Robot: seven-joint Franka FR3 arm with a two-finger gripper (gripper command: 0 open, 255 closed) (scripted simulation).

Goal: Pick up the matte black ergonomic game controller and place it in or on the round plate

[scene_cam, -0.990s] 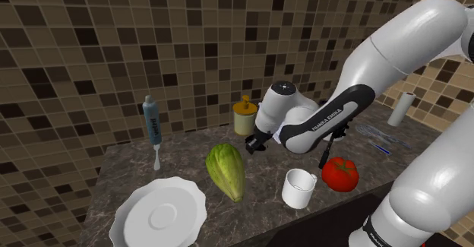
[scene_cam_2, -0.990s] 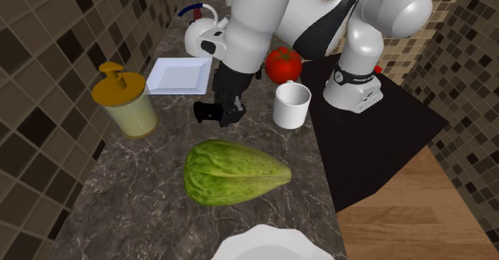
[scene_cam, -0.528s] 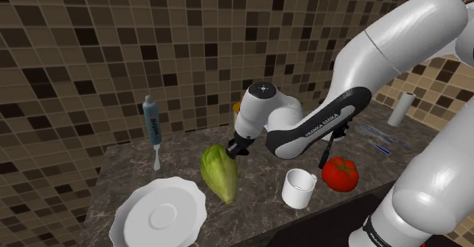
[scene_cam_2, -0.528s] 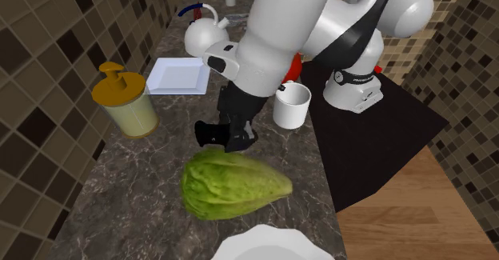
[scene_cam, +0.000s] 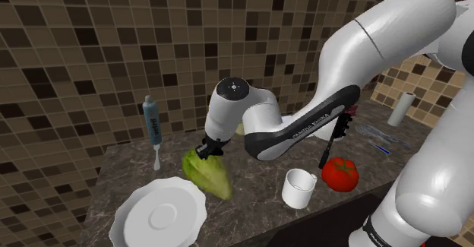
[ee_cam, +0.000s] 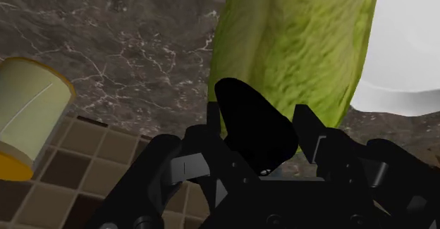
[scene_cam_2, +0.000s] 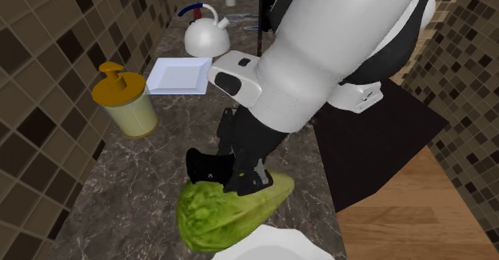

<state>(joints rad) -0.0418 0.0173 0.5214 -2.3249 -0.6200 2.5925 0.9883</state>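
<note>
The black game controller (ee_cam: 254, 132) is clasped between the fingers of my gripper (ee_cam: 258, 137), which is shut on it. In the second exterior view the controller (scene_cam_2: 208, 167) hangs in the gripper (scene_cam_2: 230, 175) just above a green lettuce head (scene_cam_2: 214, 215). The round white plate (scene_cam_2: 276, 249) lies right beyond the lettuce. In the shoulder view the gripper (scene_cam: 209, 148) hovers over the lettuce (scene_cam: 206, 174), with the plate (scene_cam: 127, 207) down to its left. Past the gripper, the wrist view has the lettuce (ee_cam: 296, 44) lying against the plate (ee_cam: 409, 44).
A yellow-lidded jar (scene_cam_2: 128, 102), a square white plate (scene_cam_2: 180, 76) and a kettle (scene_cam_2: 204, 30) stand along the dark marble counter. A white mug (scene_cam: 298, 188) and a tomato (scene_cam: 339, 173) sit near the stand. A tube (scene_cam: 153, 124) leans at the tiled wall.
The arm has carried the controller toward the shoulder view's left, from beside the jar to above the lettuce. The lettuce has slid toward the round plate.
</note>
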